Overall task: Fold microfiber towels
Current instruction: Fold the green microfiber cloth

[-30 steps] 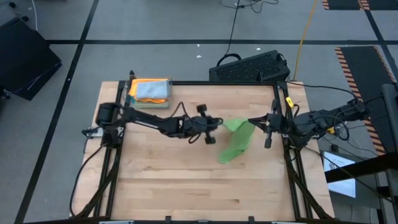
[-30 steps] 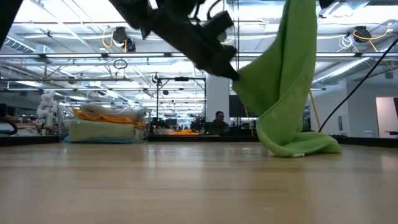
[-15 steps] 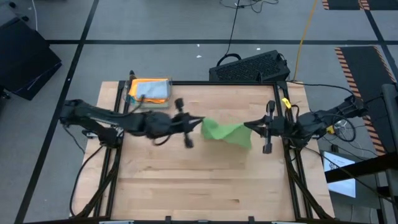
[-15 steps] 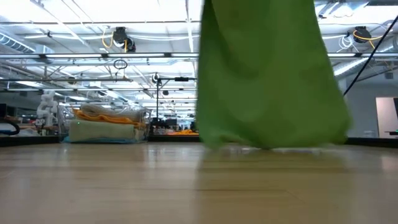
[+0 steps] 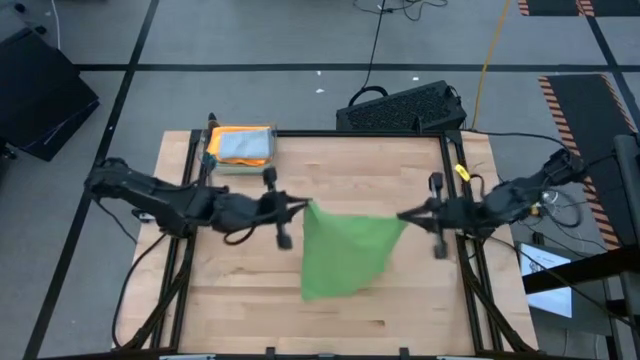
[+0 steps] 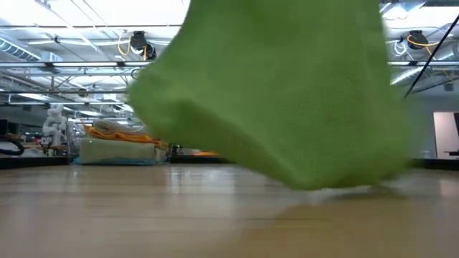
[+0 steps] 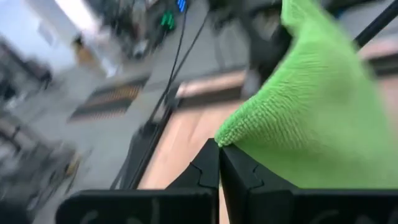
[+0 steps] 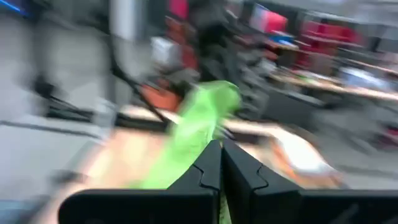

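Note:
A bright green microfiber towel hangs spread between my two grippers over the middle of the table. My left gripper is shut on its left upper corner and my right gripper on its right upper corner. The top edge runs between them. The rest of the cloth swings toward the near edge, and its lower end is just above the wood; I cannot tell whether it touches. Folded towels are stacked at the far left corner, an orange one among them. My left gripper pinches a corner of the green towel between its two shut fingers, coming nearly level from the table's left side. The cloth hangs away from the fingers. My right gripper pinches the opposite upper corner between its shut fingers, level from the table's right side.
The stack of folded towels stands at the far left. A bulky black case-like object lies beyond the table's far edge. Bare wood lies near the front edge and to the left of the hanging towel.
My left gripper has drawn back toward the table's left edge and risen, keeping its corner. The towel, bunched with its lower end on the table before, has been lifted and spread into a sheet between the grippers. My right gripper has risen slightly.

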Robot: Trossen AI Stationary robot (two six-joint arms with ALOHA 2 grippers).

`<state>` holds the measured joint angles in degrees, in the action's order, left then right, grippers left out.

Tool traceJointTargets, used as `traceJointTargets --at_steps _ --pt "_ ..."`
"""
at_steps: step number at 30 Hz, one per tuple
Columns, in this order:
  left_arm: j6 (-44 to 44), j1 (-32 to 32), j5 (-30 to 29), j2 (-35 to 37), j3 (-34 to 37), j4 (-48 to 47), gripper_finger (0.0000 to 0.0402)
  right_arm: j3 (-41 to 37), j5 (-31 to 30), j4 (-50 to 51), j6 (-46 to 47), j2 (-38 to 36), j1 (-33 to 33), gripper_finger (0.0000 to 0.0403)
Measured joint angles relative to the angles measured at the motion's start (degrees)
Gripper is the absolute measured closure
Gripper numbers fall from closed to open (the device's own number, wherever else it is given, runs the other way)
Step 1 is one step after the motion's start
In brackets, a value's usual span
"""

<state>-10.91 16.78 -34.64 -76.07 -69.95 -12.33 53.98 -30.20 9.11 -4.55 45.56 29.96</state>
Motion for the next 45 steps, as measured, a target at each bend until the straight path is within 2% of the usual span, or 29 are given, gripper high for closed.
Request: traceJointTargets --at_steps 4,7,13,16,20,27,34,39,45 --pt "4.73 -6.68 0.03 -2.64 0.04 -6.49 0.0398 -6.98 -9.04 -1.8 -3.05 -0.04 -5.53 0.0403" --pt "5.08 -11.93 0.42 -5.61 0.04 -9.26 0.0397 -12.95 -8.8 -7.75 -5.98 0.05 -12.03 0.0403" --pt "5.22 -20.35 10.71 -12.79 0.0 -7.89 0.0395 -24.4 1.56 -20.74 -5.57 0.29 -26.37 0.0403" --pt "4.81 -22.33 11.94 -16.53 0.02 -8.7 0.0397 -28.92 5.83 -24.8 -3.45 0.24 -31.69 0.0403" --pt "4.19 -24.09 12.64 -19.38 0.02 -11.17 0.0396 -33.67 14.28 -29.86 1.82 0.37 -35.42 0.0403" --pt "2.25 -23.71 17.55 -20.85 0.02 -15.45 0.0397 -39.98 23.94 -38.53 16.45 4.16 -35.1 0.0403" --pt "0.49 -23.37 20.36 -25.4 0.0 -14.93 0.0398 -42.56 24.52 -38.6 26.31 10.83 -31.98 0.0403" --pt "0.41 -22.08 24.24 -28.96 0.09 -16.49 0.0392 -42.69 28.54 -40.1 31.7 15.52 -28.69 0.0397" --pt "1.64 -17.62 24.62 -29.29 0.07 -17.49 0.0395 -42.68 32.4 -41.13 35.48 18.41 -23.89 0.0395"
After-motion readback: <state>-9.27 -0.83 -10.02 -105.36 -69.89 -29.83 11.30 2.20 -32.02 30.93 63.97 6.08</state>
